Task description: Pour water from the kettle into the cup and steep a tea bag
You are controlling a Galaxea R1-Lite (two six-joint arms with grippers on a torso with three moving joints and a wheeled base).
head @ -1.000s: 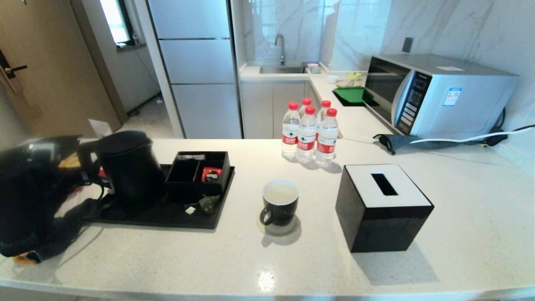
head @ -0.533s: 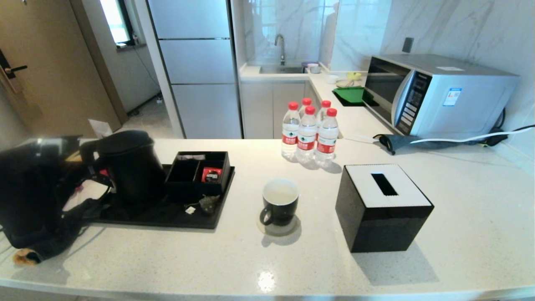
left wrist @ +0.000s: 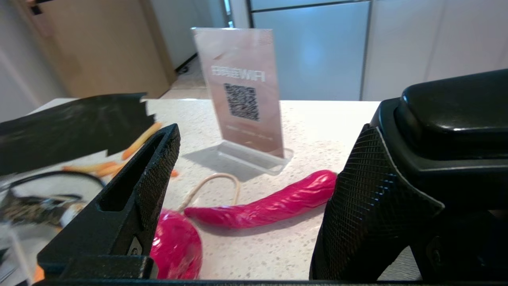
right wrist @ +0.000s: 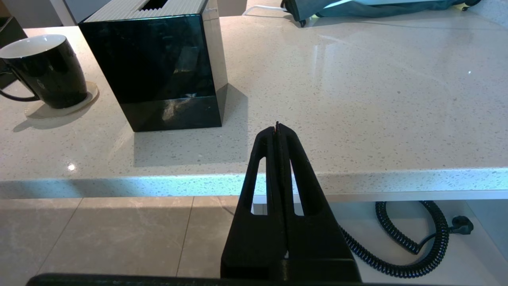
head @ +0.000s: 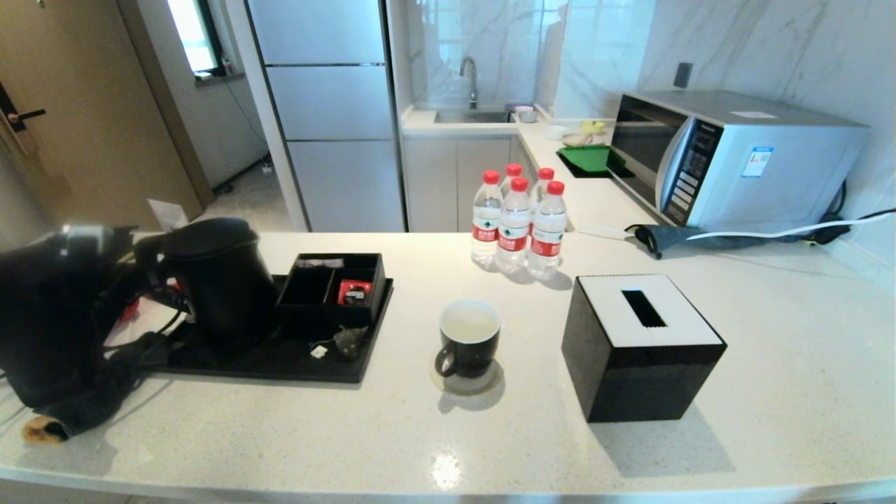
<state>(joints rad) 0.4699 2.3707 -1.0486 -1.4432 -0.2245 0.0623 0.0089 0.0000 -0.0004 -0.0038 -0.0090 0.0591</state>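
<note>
The black kettle (head: 218, 280) stands upright on the black tray (head: 280, 360), handle toward my left arm (head: 56, 315). In the left wrist view my left gripper (left wrist: 270, 135) is open with nothing between its fingers. The kettle's glossy handle (left wrist: 456, 115) sits against the outer side of one finger (left wrist: 373, 206). The black mug (head: 467, 343) rests on a coaster at the counter's middle, with pale water (head: 469, 324) inside. The tea bag (head: 348, 341) lies on the tray with its white tag (head: 318, 351). My right gripper (right wrist: 277, 127) is shut and empty, parked off the counter's front edge.
A black compartment box (head: 308, 287) holding a red packet (head: 353, 292) sits on the tray. Several red-capped bottles (head: 518, 224) stand behind the mug, and a black tissue box (head: 640, 346) to its right. A red chili toy (left wrist: 270, 204) and a QR sign (left wrist: 242, 95) are beyond the left gripper.
My left arm has barely moved and is still beside the kettle's handle. The kettle, mug and tea bag have not moved.
</note>
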